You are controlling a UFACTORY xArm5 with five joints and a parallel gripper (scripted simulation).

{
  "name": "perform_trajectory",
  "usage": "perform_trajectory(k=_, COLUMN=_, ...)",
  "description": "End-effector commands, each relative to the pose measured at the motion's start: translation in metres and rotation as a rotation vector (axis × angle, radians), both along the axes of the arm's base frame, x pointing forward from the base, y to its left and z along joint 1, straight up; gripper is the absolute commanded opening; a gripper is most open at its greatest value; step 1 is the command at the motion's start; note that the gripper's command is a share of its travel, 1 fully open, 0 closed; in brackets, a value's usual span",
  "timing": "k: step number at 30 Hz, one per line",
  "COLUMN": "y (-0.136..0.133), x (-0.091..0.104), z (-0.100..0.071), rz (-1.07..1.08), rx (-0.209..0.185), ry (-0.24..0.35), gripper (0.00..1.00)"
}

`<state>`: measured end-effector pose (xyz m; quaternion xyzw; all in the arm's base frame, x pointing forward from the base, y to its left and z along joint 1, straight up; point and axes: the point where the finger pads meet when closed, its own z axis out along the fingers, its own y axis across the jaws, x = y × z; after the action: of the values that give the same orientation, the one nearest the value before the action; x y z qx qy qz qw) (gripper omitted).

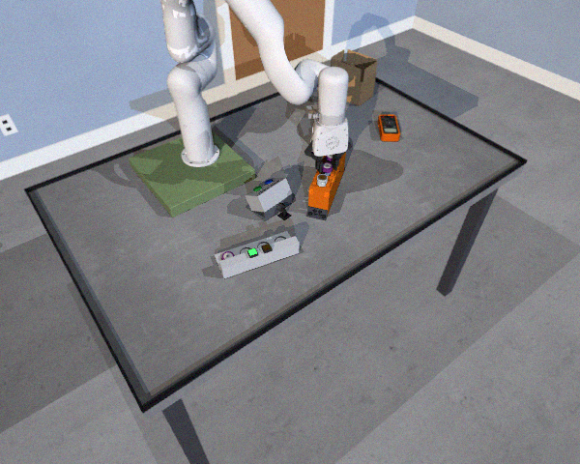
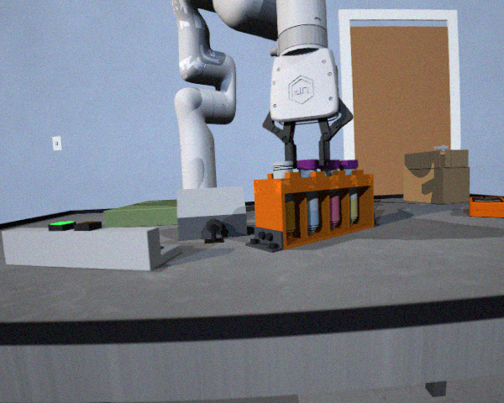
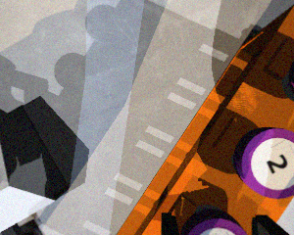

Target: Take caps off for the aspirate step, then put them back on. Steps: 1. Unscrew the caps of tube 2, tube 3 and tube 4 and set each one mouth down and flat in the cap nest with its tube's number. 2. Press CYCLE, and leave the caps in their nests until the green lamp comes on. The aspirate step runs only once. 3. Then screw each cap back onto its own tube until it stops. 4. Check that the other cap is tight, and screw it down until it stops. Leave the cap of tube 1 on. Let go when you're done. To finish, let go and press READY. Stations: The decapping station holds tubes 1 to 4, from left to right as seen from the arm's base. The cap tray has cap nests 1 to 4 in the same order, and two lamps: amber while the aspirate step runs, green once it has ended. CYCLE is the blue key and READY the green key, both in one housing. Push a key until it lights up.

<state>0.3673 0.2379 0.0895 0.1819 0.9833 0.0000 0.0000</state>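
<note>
The orange decapping station [image 1: 326,187] [image 2: 312,203] holds four tubes. My gripper [image 2: 307,164] [image 1: 325,164] [image 3: 218,226] hangs straight down over it. Its fingers stand open on either side of the purple cap of tube 3 [image 2: 307,164] [image 3: 217,227], which sits on its tube. The caps of tube 2 [image 3: 274,164] [image 2: 332,164] and tube 1 [image 2: 349,164] are on. Tube 4 [image 1: 322,180] [image 2: 282,166] at the rack's end is uncapped. Its purple cap [image 1: 226,255] lies in the end nest of the grey cap tray [image 1: 256,255]. The tray's green lamp [image 1: 252,252] [image 2: 61,225] is lit.
The grey key housing [image 1: 269,194] with the blue key [image 1: 268,183] and the green key [image 1: 256,188] stands just left of the rack. A cardboard box [image 1: 355,74] and an orange meter [image 1: 389,127] lie behind. The arm stands on a green pad [image 1: 190,172].
</note>
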Motion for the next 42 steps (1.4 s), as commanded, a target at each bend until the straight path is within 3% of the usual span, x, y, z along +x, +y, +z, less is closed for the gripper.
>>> perform_trajectory(k=1, y=0.0006, x=0.0010, z=0.0012, rz=0.101, rx=0.003, ry=-0.002, gripper=0.46)
perform_trajectory(k=4, y=0.0006, x=0.0010, z=0.0012, rz=0.101, rx=0.003, ry=-0.002, gripper=0.46)
perform_trajectory(k=5, y=0.0006, x=0.0010, z=0.0012, rz=0.101, rx=0.003, ry=-0.002, gripper=0.00)
perform_trajectory(k=19, y=0.0006, x=0.0010, z=0.0012, rz=0.101, rx=0.003, ry=-0.002, gripper=0.00)
perform_trajectory(k=42, y=0.0006, x=0.0010, z=0.0006, rz=-0.830, rx=0.004, ry=-0.001, gripper=0.00)
